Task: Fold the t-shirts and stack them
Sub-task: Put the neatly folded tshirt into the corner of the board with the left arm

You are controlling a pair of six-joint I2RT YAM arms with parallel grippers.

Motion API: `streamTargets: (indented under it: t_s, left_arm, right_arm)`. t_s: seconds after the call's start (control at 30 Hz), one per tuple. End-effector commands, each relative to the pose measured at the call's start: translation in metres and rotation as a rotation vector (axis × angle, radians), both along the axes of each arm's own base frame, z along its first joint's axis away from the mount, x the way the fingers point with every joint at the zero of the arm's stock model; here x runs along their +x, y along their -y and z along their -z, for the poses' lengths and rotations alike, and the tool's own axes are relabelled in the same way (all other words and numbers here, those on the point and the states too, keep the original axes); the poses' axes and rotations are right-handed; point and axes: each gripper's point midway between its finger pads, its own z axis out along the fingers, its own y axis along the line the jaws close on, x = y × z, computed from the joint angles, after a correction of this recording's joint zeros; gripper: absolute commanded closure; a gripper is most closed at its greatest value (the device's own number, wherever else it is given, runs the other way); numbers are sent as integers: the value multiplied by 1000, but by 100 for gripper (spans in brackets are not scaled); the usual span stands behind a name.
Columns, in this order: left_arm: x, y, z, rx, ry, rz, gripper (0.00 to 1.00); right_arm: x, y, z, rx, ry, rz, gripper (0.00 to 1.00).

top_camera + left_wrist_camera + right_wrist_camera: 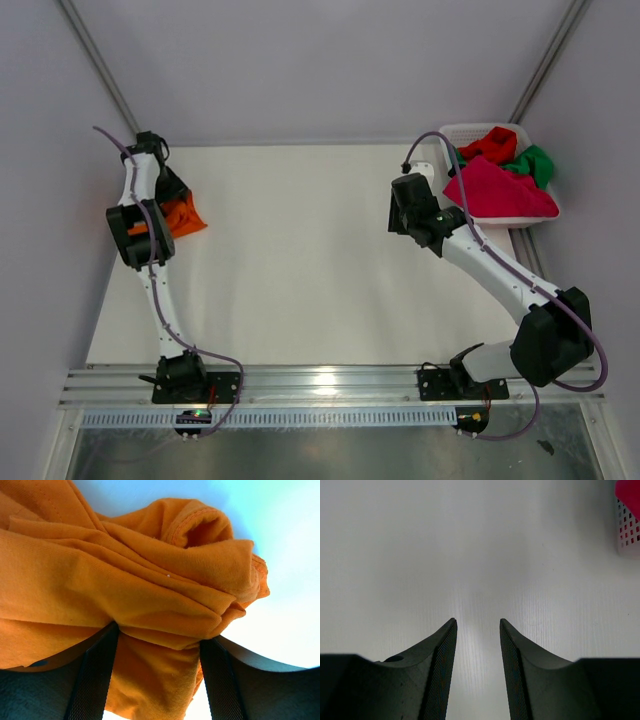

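Left wrist view: the left hand (157, 645) grips the bunched orange t-shirt (125, 575); the right hand (477, 625) stands half-open.

A white lattice basket (497, 221) sits in the upper right of the overhead view, on the far right corner of the white table (300, 270). Its perforated wall (627, 530) also shows at the upper right edge of the right wrist view. A ribbed metal rail (330, 383) crosses the bottom, and a pale grey wall (320, 60) fills the top.

Cannot make out left gripper (159, 636) fingertips, buried in orange t-shirt (125, 580) (itself cropped top and left). Only a cropped corner of basket (627, 530) visible in right wrist view.
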Motion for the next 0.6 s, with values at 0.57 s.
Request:
streamTargets:
  t_s: [0.57]
  left_arm:
    - [10,5,-103,-52,250,73,30]
  right_arm:
    - [-3,2,3,11,16,2,56]
